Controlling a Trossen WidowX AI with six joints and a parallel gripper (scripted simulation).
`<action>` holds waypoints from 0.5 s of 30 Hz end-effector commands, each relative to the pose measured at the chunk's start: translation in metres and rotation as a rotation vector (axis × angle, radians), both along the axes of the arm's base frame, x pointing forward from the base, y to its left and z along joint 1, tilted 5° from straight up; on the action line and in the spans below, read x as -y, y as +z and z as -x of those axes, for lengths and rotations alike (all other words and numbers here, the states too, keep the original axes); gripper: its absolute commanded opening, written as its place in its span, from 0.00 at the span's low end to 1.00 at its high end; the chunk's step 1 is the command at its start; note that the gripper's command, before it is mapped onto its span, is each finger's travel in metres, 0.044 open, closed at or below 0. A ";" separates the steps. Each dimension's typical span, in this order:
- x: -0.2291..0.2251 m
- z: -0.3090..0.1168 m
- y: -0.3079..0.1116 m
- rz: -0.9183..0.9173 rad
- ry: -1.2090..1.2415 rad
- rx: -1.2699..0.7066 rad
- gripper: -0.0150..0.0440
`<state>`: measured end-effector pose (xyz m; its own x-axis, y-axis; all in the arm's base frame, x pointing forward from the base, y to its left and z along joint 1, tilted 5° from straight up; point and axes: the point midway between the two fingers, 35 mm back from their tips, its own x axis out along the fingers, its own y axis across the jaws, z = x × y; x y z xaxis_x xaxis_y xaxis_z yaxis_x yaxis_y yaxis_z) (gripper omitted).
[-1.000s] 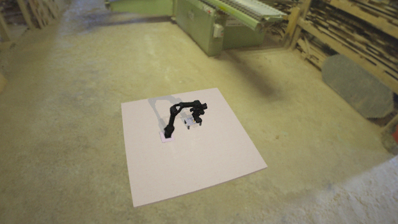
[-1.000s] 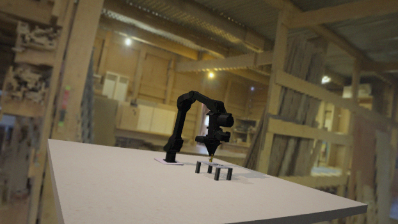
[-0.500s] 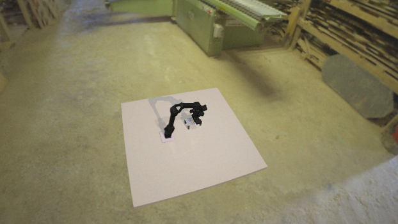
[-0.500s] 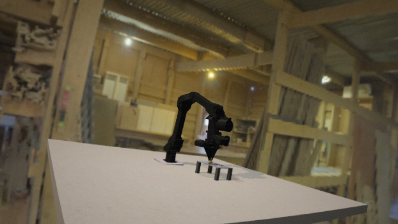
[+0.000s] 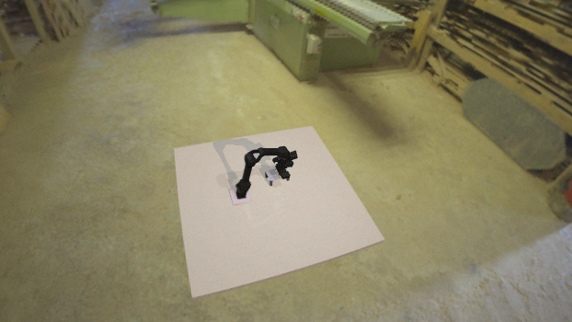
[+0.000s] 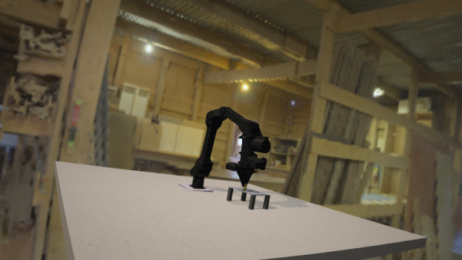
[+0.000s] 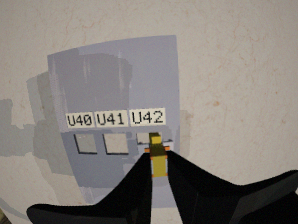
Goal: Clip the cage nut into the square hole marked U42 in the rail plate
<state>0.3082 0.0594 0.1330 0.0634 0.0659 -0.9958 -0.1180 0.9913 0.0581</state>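
Nut [image 6: 245,188] [image 7: 159,166]: yellow, with small orange marks near the fingertips; between the fingers, over the near side of the U42 hole. Contact with the plate: cannot tell.
Gripper [image 5: 281,173] [image 6: 245,181] [image 7: 157,157]: pointing down, its fingers narrow and closed on the nut.
U42 hole [image 7: 143,138]: partly hidden by the nut; its label [image 7: 147,117] reads clearly beyond it.
Wings: too small to tell whether either is through the hole.
Other holes: U41 [image 7: 116,143] next to U42, then U40 [image 7: 86,143]; pale surface shows through both.
Plate [image 5: 271,174] [image 6: 260,193] [image 7: 150,65]: blue-grey, raised on short dark legs, crossed by shadow in the wrist view.
Legs: four in the exterior view, upright on the table.
Arm [image 5: 246,173] [image 6: 209,143]: black, rising from its base, bent over at the top and reaching across to the plate.
Pad [image 5: 234,201] [image 6: 186,186]: thin, pale pink-violet, under the arm's foot.
Table [image 5: 276,239] [image 6: 167,215] [image 7: 240,75]: pale top, bearing pad and plate stand apart from each other.
Room: green machine [image 5: 285,41] on the floor well away from the table; timber racks [image 6: 319,93] behind the arm.
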 end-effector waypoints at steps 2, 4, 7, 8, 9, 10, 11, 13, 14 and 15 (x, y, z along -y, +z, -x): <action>-0.001 -0.001 0.000 -0.004 0.003 0.002 0.30; -0.001 -0.001 0.000 -0.003 0.003 0.002 0.30; -0.001 -0.001 0.000 0.000 0.003 0.002 0.30; -0.001 -0.001 0.000 0.001 0.003 0.002 0.30; -0.001 -0.001 0.000 0.004 0.002 0.003 0.30; -0.002 0.000 0.000 0.006 0.002 0.003 0.30; -0.002 0.000 0.000 0.010 0.002 0.003 0.30; -0.002 0.000 0.000 0.017 0.001 0.004 0.30; -0.002 0.000 0.000 0.021 0.001 0.004 0.30; -0.002 0.000 0.000 0.025 0.001 0.005 0.30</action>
<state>0.3079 0.0616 0.1328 0.0639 0.0560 -0.9964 -0.1226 0.9913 0.0478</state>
